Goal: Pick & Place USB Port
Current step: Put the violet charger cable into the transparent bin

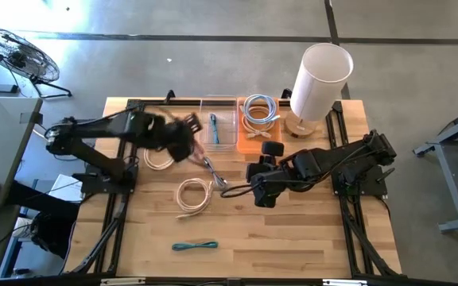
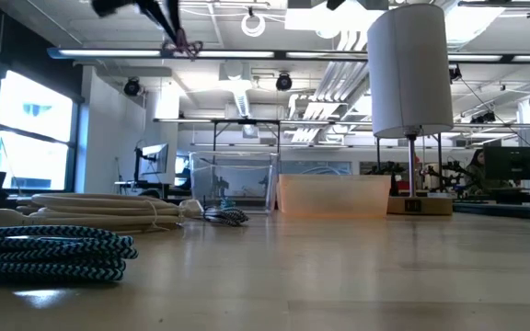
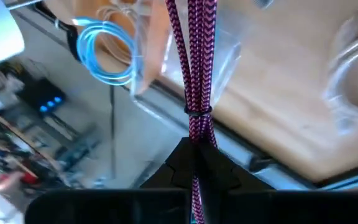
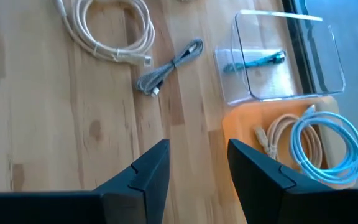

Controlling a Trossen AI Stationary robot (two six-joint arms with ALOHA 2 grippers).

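Purple braided cable (image 3: 197,68) hangs pinched in the left gripper (image 3: 194,163), lifted binward, while the right gripper (image 4: 197,163) waits empty, agape.

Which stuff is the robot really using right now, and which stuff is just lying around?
For the job:
- left gripper, holding the purple cable
- clear bin
- orange bin

Just lying about:
- white lamp
- teal cable
- cream cable coil
- grey cable
- right gripper, waiting open
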